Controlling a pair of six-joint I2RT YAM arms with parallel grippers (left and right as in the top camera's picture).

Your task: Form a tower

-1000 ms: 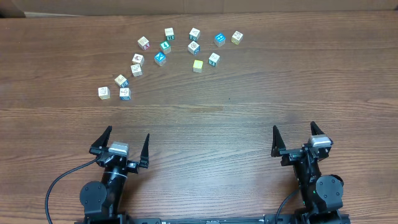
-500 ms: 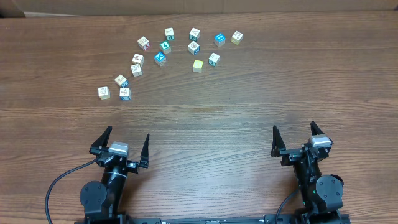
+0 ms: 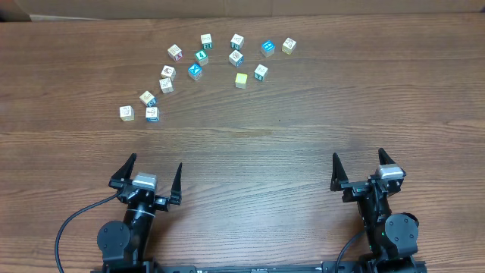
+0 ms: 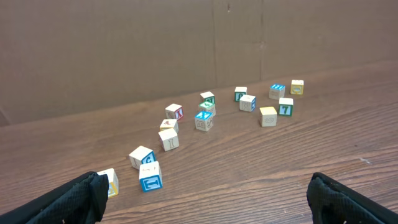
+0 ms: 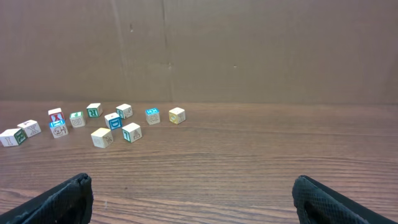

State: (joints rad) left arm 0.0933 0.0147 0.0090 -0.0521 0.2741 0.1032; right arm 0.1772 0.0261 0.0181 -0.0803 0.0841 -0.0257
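No tower stands yet: the picture cubes (image 3: 201,56) lie singly around the yellow-green cube (image 3: 241,79), while your left gripper (image 3: 156,161) and right gripper (image 3: 358,154) sit well short of it, jaws spread wide and empty, seemingly parked before a first pick.

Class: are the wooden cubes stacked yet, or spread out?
Spread out: the cubes lie in one layer on the table, none atop another.

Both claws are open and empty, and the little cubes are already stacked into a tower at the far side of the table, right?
Not stacked: the overhead view shows the cubes lying singly, scattered over the far side of the table. The left gripper and right gripper are indeed open and empty.
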